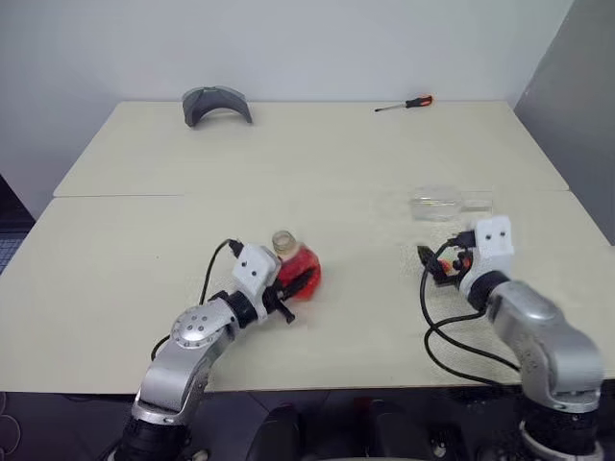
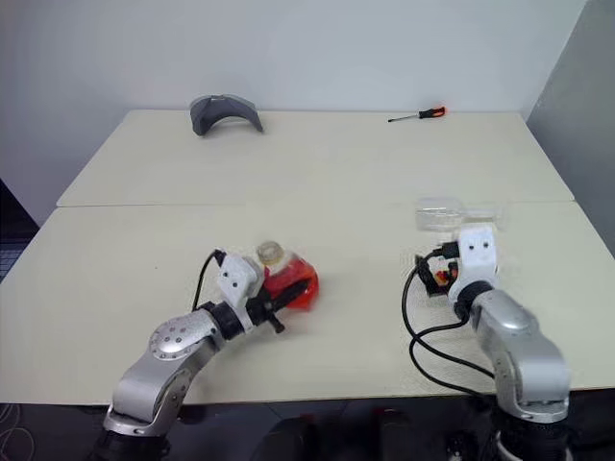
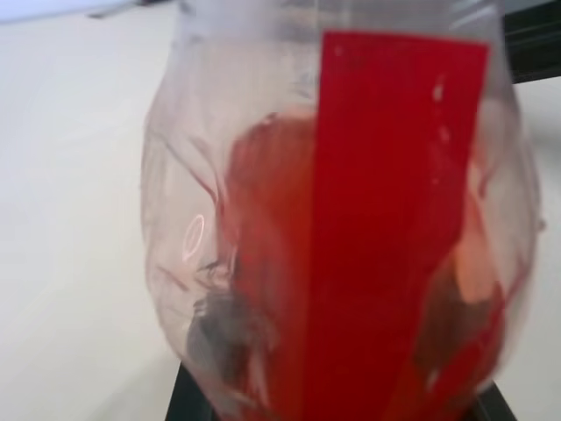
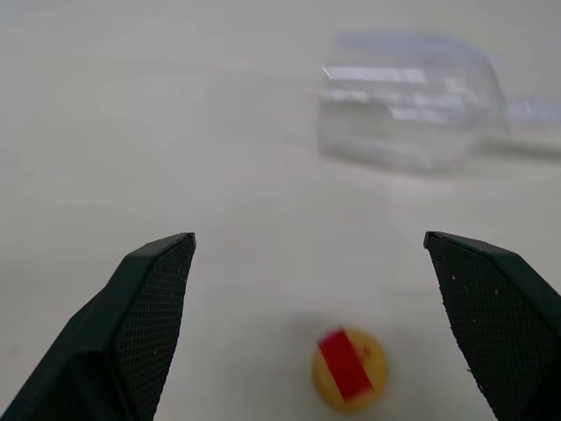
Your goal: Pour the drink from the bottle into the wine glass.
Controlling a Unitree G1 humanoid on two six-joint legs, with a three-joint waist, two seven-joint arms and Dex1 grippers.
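Tabletop [image 1: 317, 182]: wine glass [image 1: 444, 205] lies sideways; gripped bottle [image 1: 296, 267] stands upright.

L gripper [image 2: 274, 305] jaws clamped tight, R gripper [image 4: 329, 324] jaws wide apart.

A pale beige counter [image 1: 317, 182] spans most of the scene, made of 2 slabs that meet along a thin seam running left to right about midway back. Its surface is matte and evenly lit, with only soft shadows. Behind the far edge stands a plain white wall [image 1: 317, 43], bare and smooth. At the far right a grey panel [image 1: 577, 86] rises beside the counter's right edge, darker than the white wall. At the left, past the counter's edge, a strip of dark floor [image 1: 12, 216] shows. Below the near edge it is dark.
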